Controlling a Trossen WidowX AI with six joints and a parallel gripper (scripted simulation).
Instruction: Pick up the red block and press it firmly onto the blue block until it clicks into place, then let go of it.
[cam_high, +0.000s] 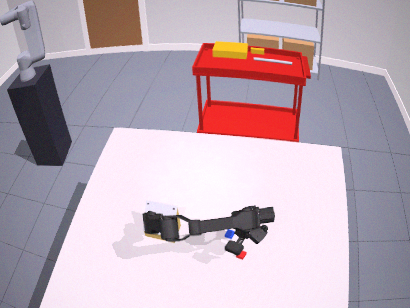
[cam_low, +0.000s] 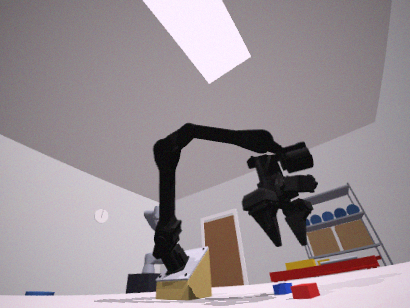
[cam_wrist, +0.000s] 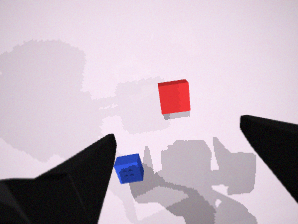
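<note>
Hand spread wide above the blocks, so red can fit between my fingers!

My black two-fingered hand (cam_high: 246, 240) (cam_low: 292, 245) (cam_wrist: 175, 130) points down, pinching nothing; the small red block (cam_high: 241, 255) (cam_low: 305, 291) (cam_wrist: 175, 97) sits apart from the small blue block (cam_high: 229, 234) (cam_low: 282, 288) (cam_wrist: 129, 169) on the white tabletop (cam_high: 165, 165) (cam_low: 240, 300) (cam_wrist: 220, 40), leaving finger room, though blue's side looks the tighter one going down.

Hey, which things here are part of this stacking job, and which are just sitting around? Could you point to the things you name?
Job:
- red block (cam_high: 241, 255) (cam_low: 305, 291) (cam_wrist: 174, 97)
- blue block (cam_high: 229, 234) (cam_low: 282, 289) (cam_wrist: 130, 171)
- tool (cam_high: 247, 242) (cam_low: 292, 245) (cam_wrist: 175, 130)

Just around:
- red cart (cam_high: 250, 74) (cam_low: 325, 268)
- yellow box (cam_high: 230, 50) (cam_low: 300, 264)
- shelf (cam_high: 280, 29) (cam_low: 364, 229)
- wall clock (cam_low: 101, 216)
</note>
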